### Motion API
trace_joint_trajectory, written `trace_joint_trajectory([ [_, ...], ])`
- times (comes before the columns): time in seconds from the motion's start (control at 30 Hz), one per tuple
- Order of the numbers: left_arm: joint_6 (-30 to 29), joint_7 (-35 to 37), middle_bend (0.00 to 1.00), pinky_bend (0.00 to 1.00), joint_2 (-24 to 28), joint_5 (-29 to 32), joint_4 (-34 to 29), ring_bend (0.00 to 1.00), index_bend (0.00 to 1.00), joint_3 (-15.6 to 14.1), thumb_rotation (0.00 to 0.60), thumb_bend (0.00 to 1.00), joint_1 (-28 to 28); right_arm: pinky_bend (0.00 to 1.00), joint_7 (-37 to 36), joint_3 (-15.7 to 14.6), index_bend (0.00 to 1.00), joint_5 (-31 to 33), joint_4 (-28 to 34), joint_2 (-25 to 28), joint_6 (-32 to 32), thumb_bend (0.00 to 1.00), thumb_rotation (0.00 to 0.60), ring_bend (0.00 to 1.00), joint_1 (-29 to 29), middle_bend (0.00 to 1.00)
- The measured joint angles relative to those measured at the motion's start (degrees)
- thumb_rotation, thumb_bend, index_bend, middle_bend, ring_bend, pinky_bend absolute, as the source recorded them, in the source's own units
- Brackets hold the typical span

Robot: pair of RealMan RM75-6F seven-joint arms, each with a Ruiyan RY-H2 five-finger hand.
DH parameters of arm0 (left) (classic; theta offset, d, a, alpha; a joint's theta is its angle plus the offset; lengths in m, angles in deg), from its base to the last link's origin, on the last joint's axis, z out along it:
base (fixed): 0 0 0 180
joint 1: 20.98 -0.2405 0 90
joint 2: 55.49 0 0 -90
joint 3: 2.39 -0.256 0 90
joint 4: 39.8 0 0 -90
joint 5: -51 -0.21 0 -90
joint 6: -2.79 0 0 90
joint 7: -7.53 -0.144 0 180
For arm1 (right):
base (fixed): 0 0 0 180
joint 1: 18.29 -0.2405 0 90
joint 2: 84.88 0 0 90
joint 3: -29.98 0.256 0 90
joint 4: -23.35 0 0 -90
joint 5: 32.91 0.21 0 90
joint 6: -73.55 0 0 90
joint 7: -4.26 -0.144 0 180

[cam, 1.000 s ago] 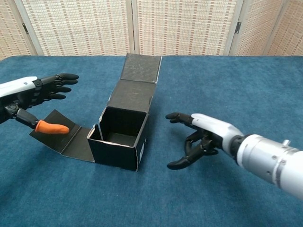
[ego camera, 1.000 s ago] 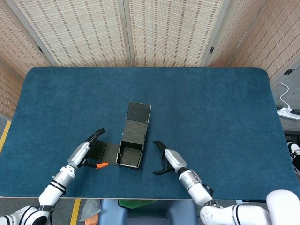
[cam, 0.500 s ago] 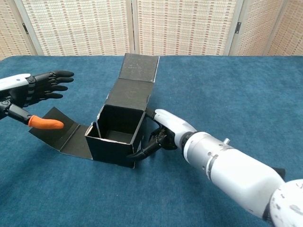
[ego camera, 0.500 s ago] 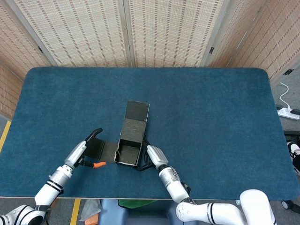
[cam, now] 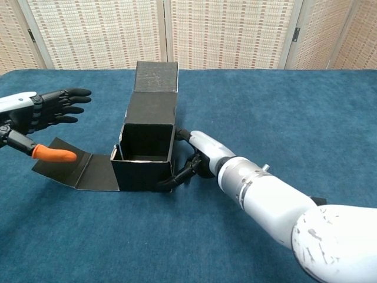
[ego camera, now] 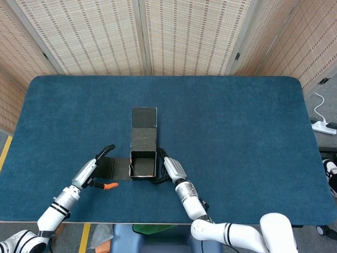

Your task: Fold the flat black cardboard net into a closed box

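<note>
The black cardboard box [ego camera: 143, 164] [cam: 144, 160] stands partly folded with its top open. Its lid panels [ego camera: 144, 128] [cam: 154, 94] stretch away from its far wall. One side flap [ego camera: 113, 167] [cam: 73, 170] lies flat on the table to its left. My right hand [ego camera: 171, 169] [cam: 197, 154] touches the box's right wall with its fingers apart, gripping nothing. My left hand [ego camera: 95, 169] [cam: 42, 113] hovers over the flat flap's outer end, fingers spread, and its orange thumb tip [ego camera: 110, 185] [cam: 54, 155] is just above the flap.
The blue table cloth [ego camera: 237, 132] [cam: 283, 118] spreads wide to the right of and behind the box. Woven screens [ego camera: 174, 37] stand behind the table. The table's near edge [ego camera: 121, 222] runs just below both forearms.
My right hand has come in from the right and pushed the box to the left, turning it square to the table. The left hand has barely moved.
</note>
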Motion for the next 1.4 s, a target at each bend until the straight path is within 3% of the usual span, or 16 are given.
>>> trace_joint_trajectory([
  [0.17,-0.79,-0.23,0.00,0.06,0.24,-0.33,0.16,0.00,0.00,-0.14,0.600,0.19,-0.41,1.00,-2.90,1.35,0.02,-1.91,-5.39,-3.40,0.80,0.01,0.600,0.66,-1.13,0.16],
  [0.2,-1.14,-0.36,0.00,0.08,0.21,-0.36,0.18,0.00,0.00,-0.12,0.600,0.19,-0.55,1.00,-3.66,1.70,0.06,-2.43,-6.40,-4.19,0.69,0.02,0.600,0.67,-1.34,0.21],
  [0.3,-2.90,-1.29,0.00,0.19,0.01,-0.63,0.34,0.03,0.04,-0.04,0.600,0.19,-1.21,1.00,-6.09,2.99,0.31,-4.42,-10.06,-6.77,-0.21,0.12,0.600,0.75,-2.16,0.42],
  [0.37,-4.61,-2.55,0.07,0.35,-0.24,-0.89,0.58,0.15,0.14,0.07,0.600,0.19,-1.83,1.00,-8.17,4.43,0.45,-5.59,-12.70,-8.46,-0.78,0.18,0.600,0.78,-2.94,0.54],
  [0.43,-6.71,-4.08,0.31,0.60,-0.56,-1.27,1.00,0.45,0.37,0.28,0.600,0.19,-2.50,1.00,-10.07,6.22,0.54,-6.60,-14.79,-9.52,-1.07,0.24,0.600,0.79,-3.84,0.60],
  [0.5,-8.55,-5.59,0.45,0.74,-0.81,-1.90,1.49,0.67,0.51,0.43,0.600,0.19,-3.00,1.00,-11.46,7.73,0.55,-6.98,-15.33,-9.74,-1.05,0.27,0.600,0.79,-4.27,0.61],
  [0.63,-10.33,-5.34,0.53,0.85,-0.66,-5.30,2.14,0.83,0.57,-0.12,0.600,0.19,-3.04,1.00,-14.28,10.69,0.56,-5.94,-12.53,-8.17,0.86,0.29,0.600,0.79,-4.17,0.62],
  [0.87,-10.88,6.80,0.54,0.85,0.99,-18.68,4.45,0.87,0.58,-4.94,0.600,0.20,0.82,1.00,-18.56,13.90,0.56,-1.78,-0.15,-0.53,6.97,0.29,0.600,0.79,-1.83,0.62],
  [1.0,-9.11,8.90,0.53,0.85,0.79,-24.30,6.56,0.87,0.55,-8.33,0.600,0.21,4.89,1.00,-21.07,14.58,0.56,-0.35,7.83,4.81,9.23,0.29,0.600,0.79,0.73,0.61],
  [1.2,-3.51,8.88,0.42,0.85,-1.07,-22.74,6.93,0.85,0.43,-9.59,0.600,0.21,7.79,1.00,-26.89,14.24,0.56,-0.46,17.90,12.51,12.24,0.29,0.600,0.79,5.95,0.61],
  [1.4,-4.51,3.74,0.36,0.85,-3.14,-15.74,8.45,0.84,0.38,-6.39,0.600,0.27,6.76,1.00,-30.94,11.24,0.56,-3.44,22.91,18.21,14.72,0.29,0.600,0.79,9.91,0.61],
])
